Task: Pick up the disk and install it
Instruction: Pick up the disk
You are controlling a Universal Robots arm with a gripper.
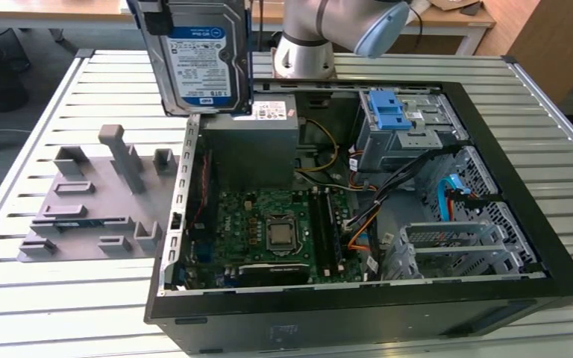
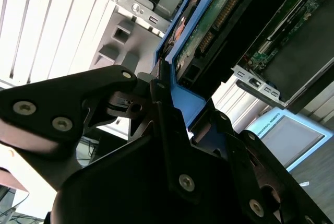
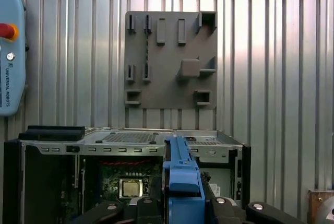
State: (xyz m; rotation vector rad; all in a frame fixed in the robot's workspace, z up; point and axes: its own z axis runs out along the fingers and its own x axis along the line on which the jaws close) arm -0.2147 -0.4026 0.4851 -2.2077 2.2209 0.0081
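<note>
Slatted table (image 1: pixel 57 313), end effector (image 2: pixel 163 85) gripping disk (image 1: pixel 199 63) aloft

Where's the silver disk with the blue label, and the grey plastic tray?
Silver disk with blue-and-white label (image 1: pixel 202 71): exterior view, its label.
Grey plastic tray (image 1: pixel 92 195): exterior view, its flat base.

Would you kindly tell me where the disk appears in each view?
Exterior view: the disk is at the top, upright above the computer case.
First wrist view: edge-on, blue rail facing the camera.
Second wrist view: edge-on, circuit board showing.
Shared landmark: the computer case.
</note>
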